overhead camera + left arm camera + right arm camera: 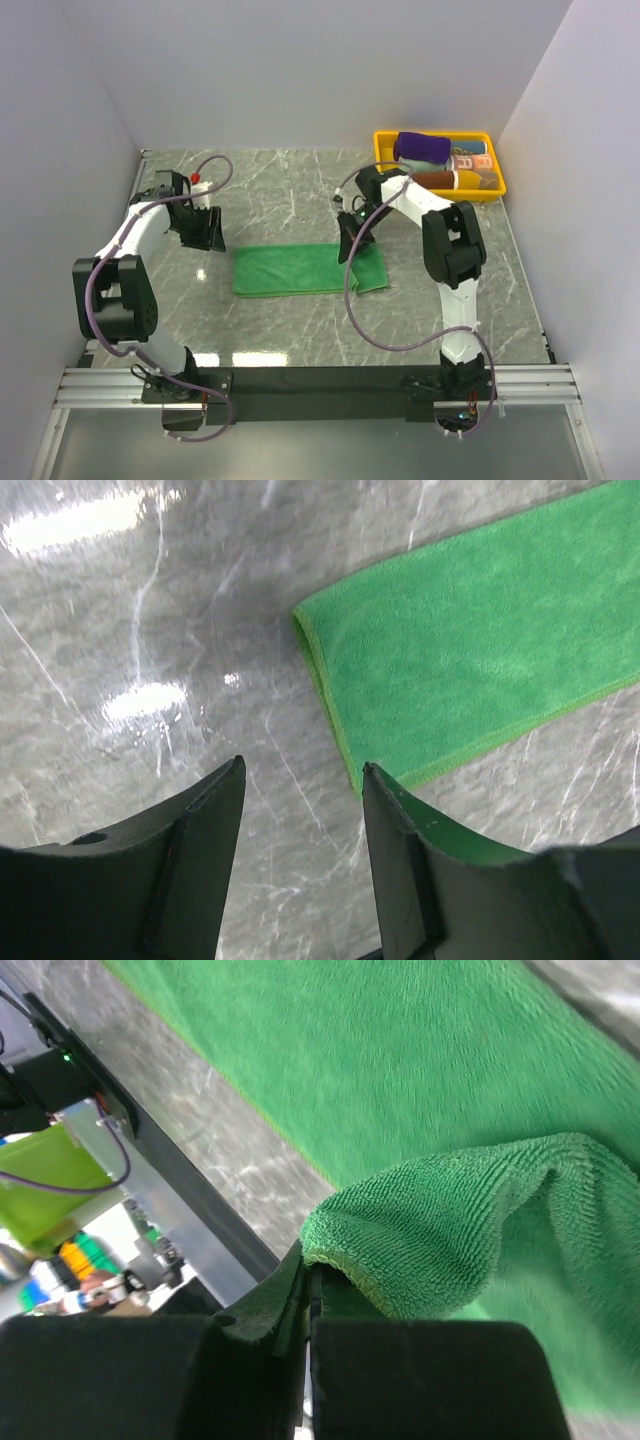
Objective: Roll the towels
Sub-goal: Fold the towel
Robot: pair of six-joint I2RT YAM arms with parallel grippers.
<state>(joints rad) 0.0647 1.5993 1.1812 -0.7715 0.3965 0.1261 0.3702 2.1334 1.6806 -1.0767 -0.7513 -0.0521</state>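
Pinching the green towel's (290, 270) raised 3 o'clock hem with right gripper (308, 1280), left gripper (303, 770) spread and empty off its 9 o'clock end; mid-table, soft, light, floppy, probably best gripped along hems.

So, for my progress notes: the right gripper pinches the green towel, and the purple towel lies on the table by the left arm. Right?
Not quite: the purple towel lies in the tray at the far right, as the top view shows. The right gripper does pinch the green towel.
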